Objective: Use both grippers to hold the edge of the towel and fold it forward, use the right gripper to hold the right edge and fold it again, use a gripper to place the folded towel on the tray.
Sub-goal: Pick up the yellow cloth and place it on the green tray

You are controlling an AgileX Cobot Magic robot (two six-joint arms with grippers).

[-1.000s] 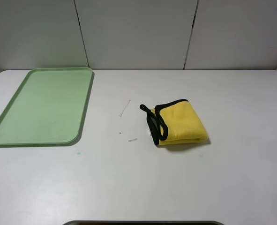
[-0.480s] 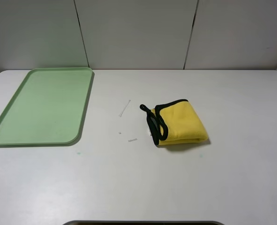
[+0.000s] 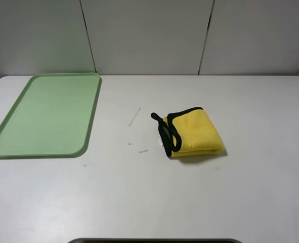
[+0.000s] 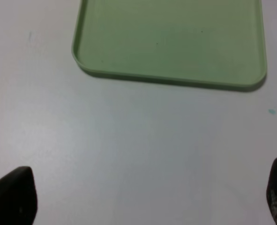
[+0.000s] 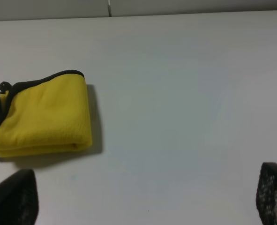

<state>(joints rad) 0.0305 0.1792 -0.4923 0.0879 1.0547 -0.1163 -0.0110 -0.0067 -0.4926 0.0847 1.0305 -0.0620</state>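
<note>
The yellow towel (image 3: pixel 196 132) lies folded into a small thick pad on the white table, right of centre, with nothing touching it. Its black-trimmed edge (image 3: pixel 168 132) and a small loop face left, toward the tray. In the right wrist view the towel (image 5: pixel 44 117) lies well ahead of my right gripper (image 5: pixel 143 199), which is open and empty. The pale green tray (image 3: pixel 43 114) sits at the far left with nothing on it. My left gripper (image 4: pixel 145 197) stands open over bare table just short of the tray's (image 4: pixel 171 79) near rim. Neither arm shows in the exterior high view.
A few small white scraps (image 3: pixel 134 117) lie on the table between the tray and the towel. Grey wall panels close off the back edge of the table. A dark rim (image 3: pixel 154 240) shows at the table's front edge.
</note>
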